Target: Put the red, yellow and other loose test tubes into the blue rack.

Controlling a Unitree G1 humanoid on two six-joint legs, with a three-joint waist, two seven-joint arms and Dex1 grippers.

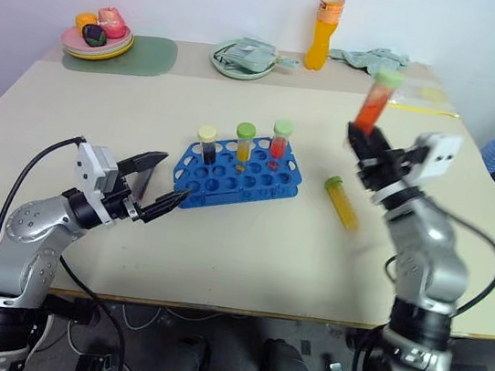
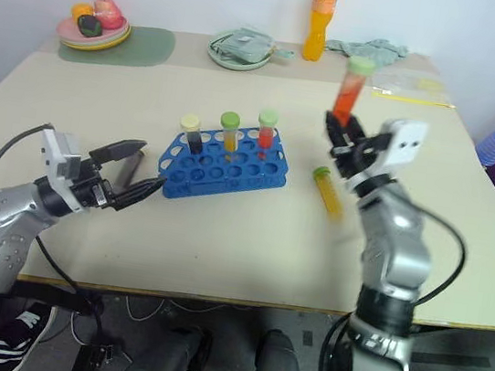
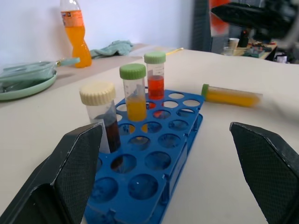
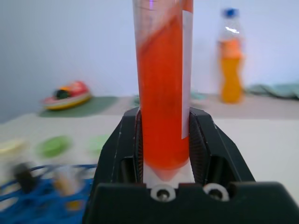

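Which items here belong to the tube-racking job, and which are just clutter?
Job: blue rack holding three tubes; red tube in right gripper; yellow tube lying on table.
Clutter: orange drink bottle, fruit plate, green dish, cloth.

No readable text shows; the orange bottle's [image 1: 325, 23] label is too blurred to read.

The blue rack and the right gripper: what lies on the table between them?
In the left eye view, one loose yellow tube lies flat between the blue rack and the right gripper, which holds a red tube.
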